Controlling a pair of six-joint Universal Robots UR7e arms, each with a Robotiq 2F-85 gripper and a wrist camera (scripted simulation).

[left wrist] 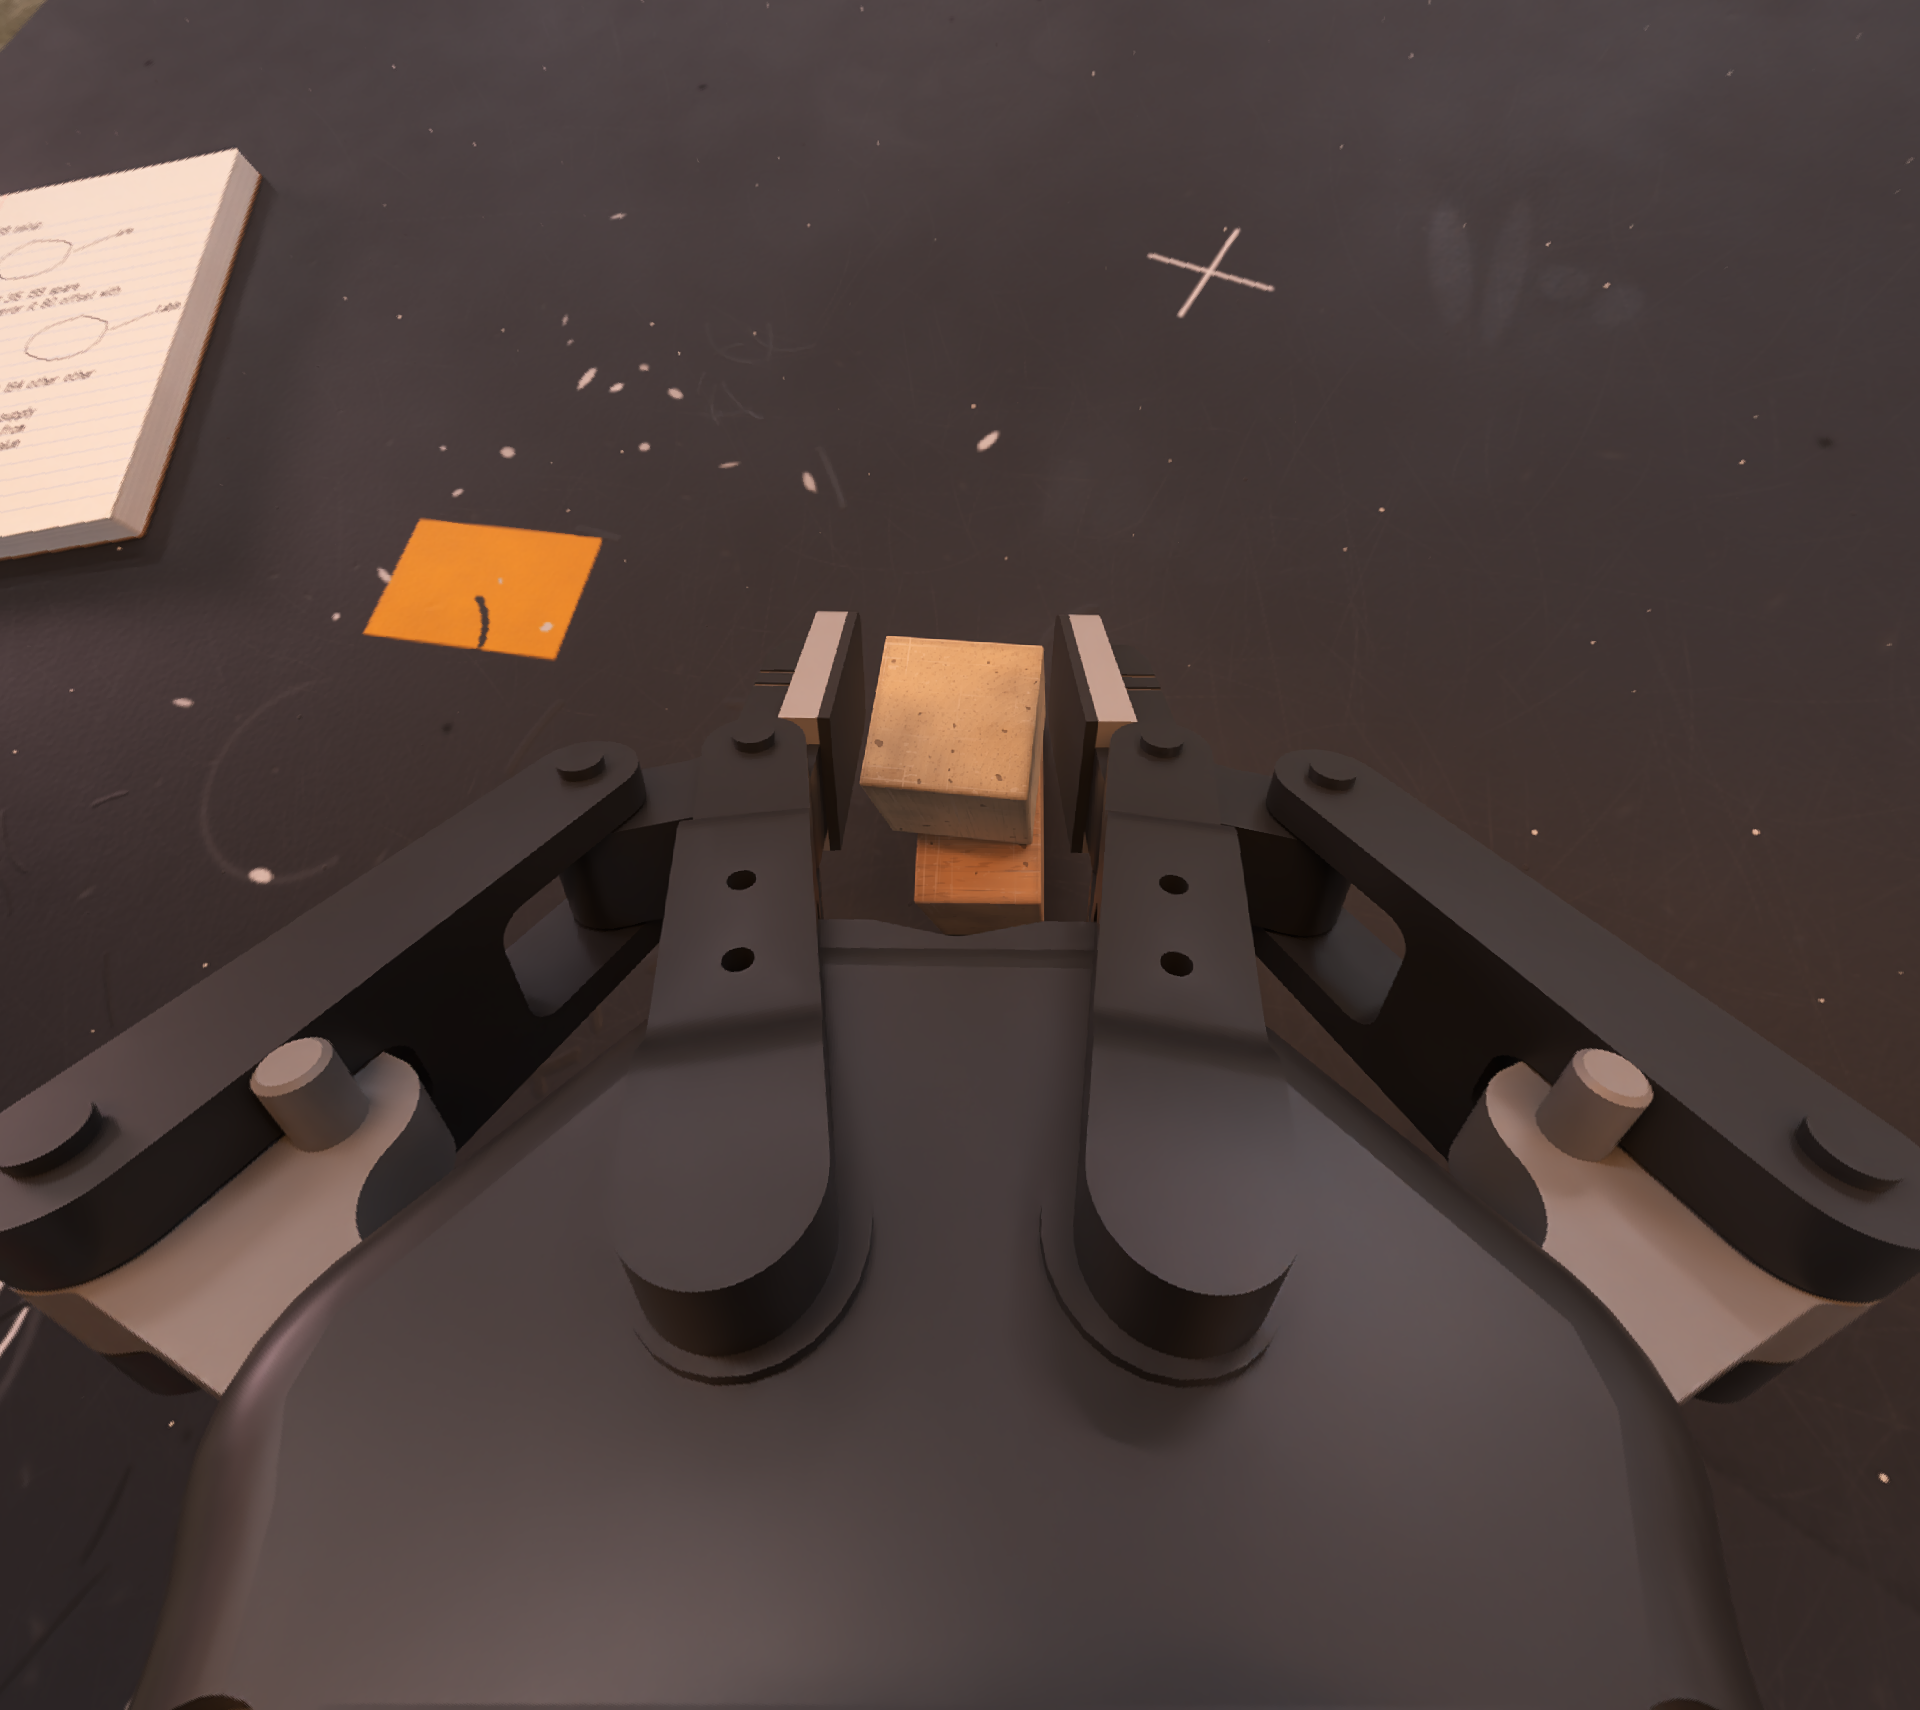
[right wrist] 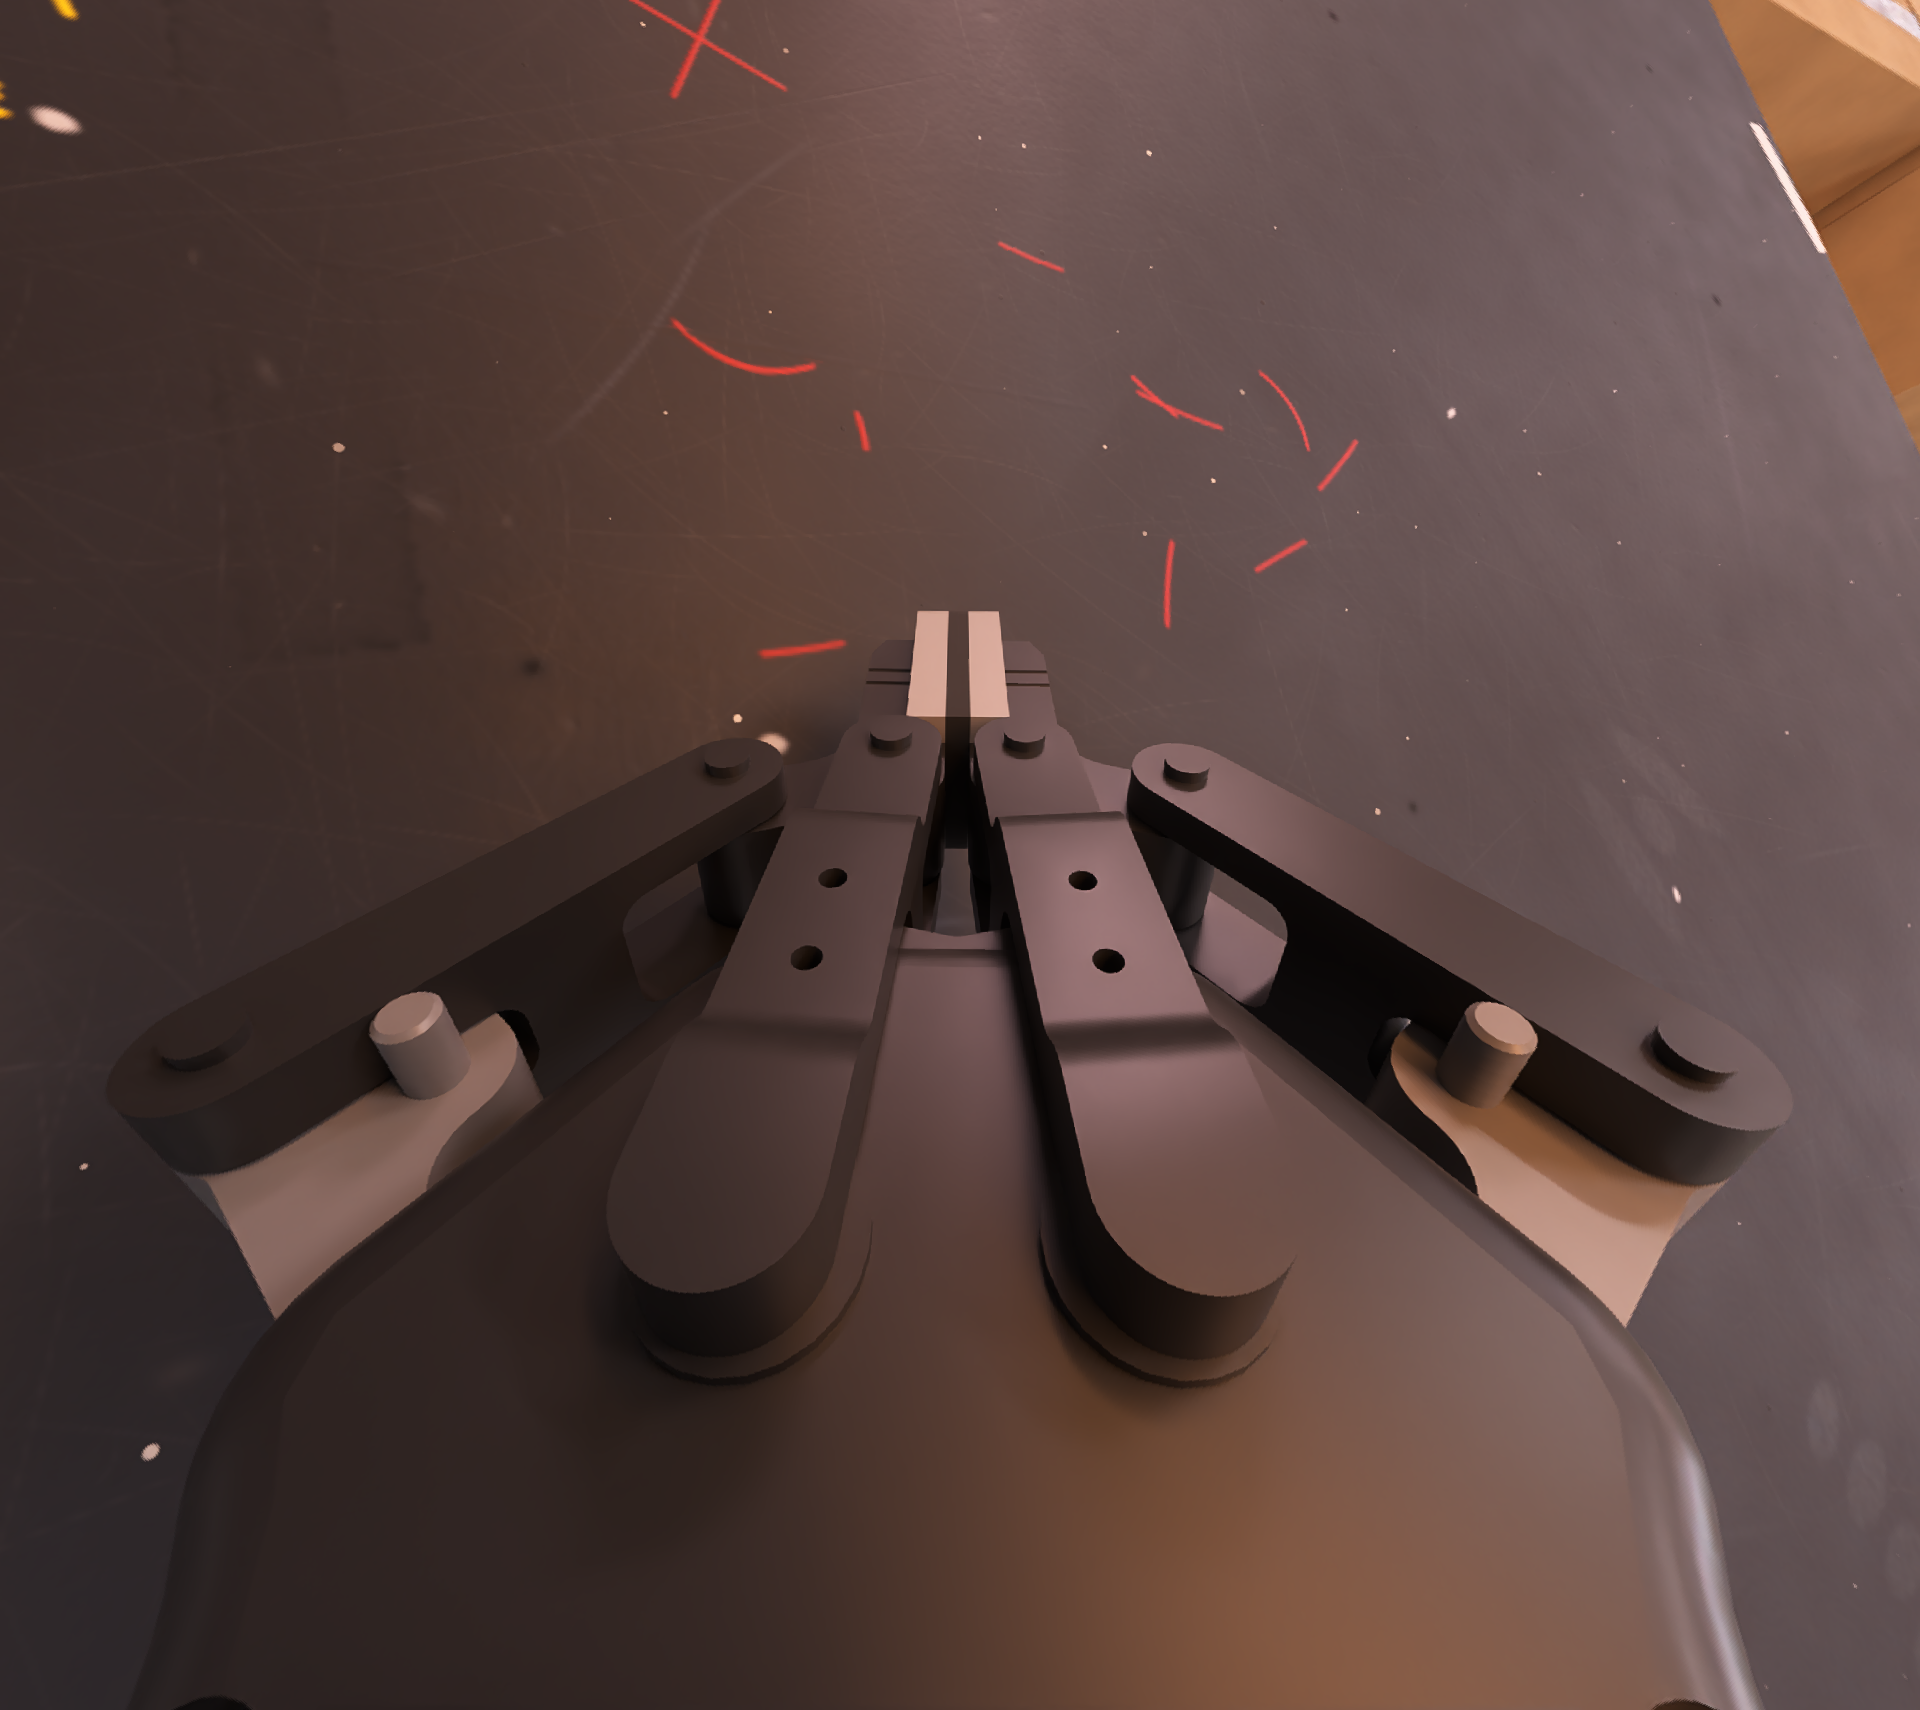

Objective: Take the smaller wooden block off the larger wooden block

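Blocks first: you can count two wooden ones in your left wrist view. The smaller wooden block (left wrist: 954, 730) is pale and close to a cube, so it has no clear long side. It sits between the two fingers of your left gripper (left wrist: 956, 684), with its flat top facing up at you. A thin gap shows on each side of it, so the pads are close but you cannot tell if they touch it. The jaws stand a bit wider than the block.

The larger wooden block (left wrist: 979, 883) is more orange and lies under the pale one. Most of it is hidden, so you cannot tell which way it runs.

On the dark table (left wrist: 1351, 517) you have one orange square sticker (left wrist: 483, 588) with a short black mark, to the left of the gripper. Farther left lies one lined notepad (left wrist: 109, 341) with handwriting and two drawn ovals on it. One white chalk cross (left wrist: 1210, 271) sits ahead of the gripper, a little to the right.

Your right gripper (right wrist: 956, 663) is closed tight, pads together, holding nothing. One red cross (right wrist: 696, 39) is drawn on the table ahead of it.
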